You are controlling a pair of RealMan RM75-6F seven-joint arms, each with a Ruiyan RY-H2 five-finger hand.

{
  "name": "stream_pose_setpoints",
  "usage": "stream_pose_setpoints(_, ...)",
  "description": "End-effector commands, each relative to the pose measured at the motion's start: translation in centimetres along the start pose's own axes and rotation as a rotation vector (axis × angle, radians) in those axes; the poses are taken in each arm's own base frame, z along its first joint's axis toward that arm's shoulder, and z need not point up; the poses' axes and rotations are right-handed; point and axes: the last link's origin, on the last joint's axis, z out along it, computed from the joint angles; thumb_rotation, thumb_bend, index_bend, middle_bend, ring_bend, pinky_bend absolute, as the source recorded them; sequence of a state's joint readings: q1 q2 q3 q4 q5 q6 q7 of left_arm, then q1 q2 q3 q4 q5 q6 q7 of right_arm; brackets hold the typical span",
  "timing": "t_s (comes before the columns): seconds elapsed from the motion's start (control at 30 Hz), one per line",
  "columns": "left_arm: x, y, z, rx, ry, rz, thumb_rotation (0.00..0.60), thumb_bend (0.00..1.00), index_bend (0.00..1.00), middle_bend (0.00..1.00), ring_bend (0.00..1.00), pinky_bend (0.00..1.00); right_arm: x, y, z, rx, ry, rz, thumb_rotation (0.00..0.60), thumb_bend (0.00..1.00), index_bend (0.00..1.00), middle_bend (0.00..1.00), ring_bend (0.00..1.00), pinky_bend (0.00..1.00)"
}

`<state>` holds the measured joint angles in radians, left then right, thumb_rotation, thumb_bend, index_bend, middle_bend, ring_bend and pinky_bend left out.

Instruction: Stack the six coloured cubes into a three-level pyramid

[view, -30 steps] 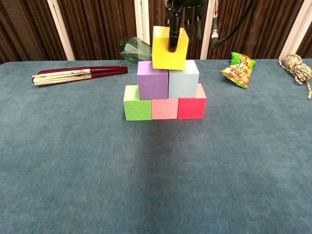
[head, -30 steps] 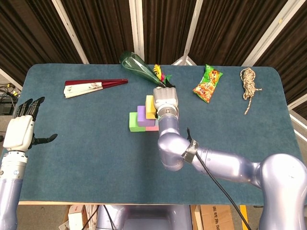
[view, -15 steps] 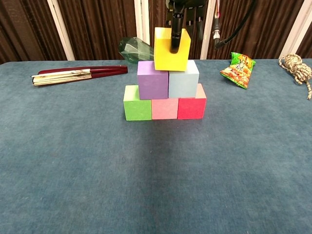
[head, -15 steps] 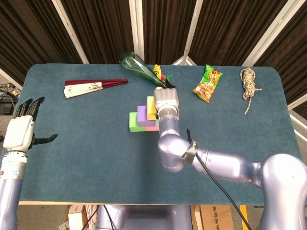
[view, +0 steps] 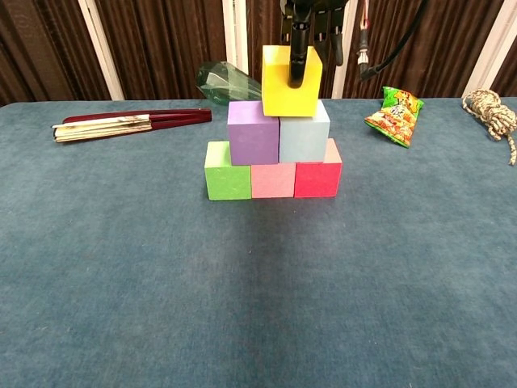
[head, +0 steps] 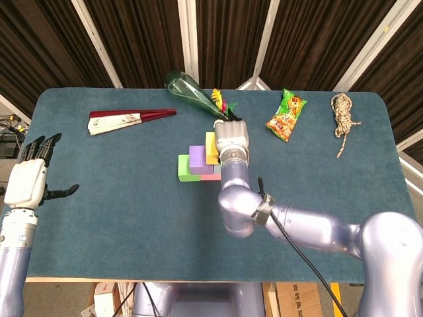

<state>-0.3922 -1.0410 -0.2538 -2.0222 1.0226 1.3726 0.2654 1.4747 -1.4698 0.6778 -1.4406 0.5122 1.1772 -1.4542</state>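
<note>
A green cube (view: 228, 170), a pink cube (view: 272, 180) and a red cube (view: 317, 178) form the bottom row. A purple cube (view: 253, 132) and a light blue cube (view: 304, 132) sit on them. My right hand (head: 230, 137) grips a yellow cube (view: 290, 81) from above, its dark fingers (view: 297, 56) over the cube's front face. The yellow cube sits at the top level, mostly over the light blue cube. My left hand (head: 30, 178) hovers open at the table's far left edge, holding nothing.
A folded red fan (view: 129, 123) lies at the back left. A green glass bottle (view: 224, 80) lies behind the stack. A snack bag (view: 395, 115) and a coil of rope (view: 492, 115) sit at the back right. The blue table (view: 258, 307) stretches in front.
The right hand has carried the yellow cube slightly to the right, from above both the purple and light blue cubes further over the light blue one. The left hand has not moved.
</note>
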Motion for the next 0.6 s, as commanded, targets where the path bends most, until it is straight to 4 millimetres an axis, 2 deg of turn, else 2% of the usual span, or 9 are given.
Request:
stream_pose_setpoints(0.03, 0.01, -0.02, 0.01, 0.001, 0.000, 0.000, 0.600, 0.04, 0.00, 0.10, 0.02, 0.01, -0.13, -0.04, 0.01, 0.000, -0.004, -0.002, 0.600, 0.29, 0.39, 0.47, 0.49, 0.48)
stream_pose_setpoints(0.6, -0.19, -0.17, 0.12, 0.007, -0.004, 0.006, 0.600, 0.04, 0.00, 0.10, 0.02, 0.01, -0.78, 0.07, 0.39, -0.006, -0.009, -0.008, 0.600, 0.29, 0.39, 0.47, 0.48, 0.48)
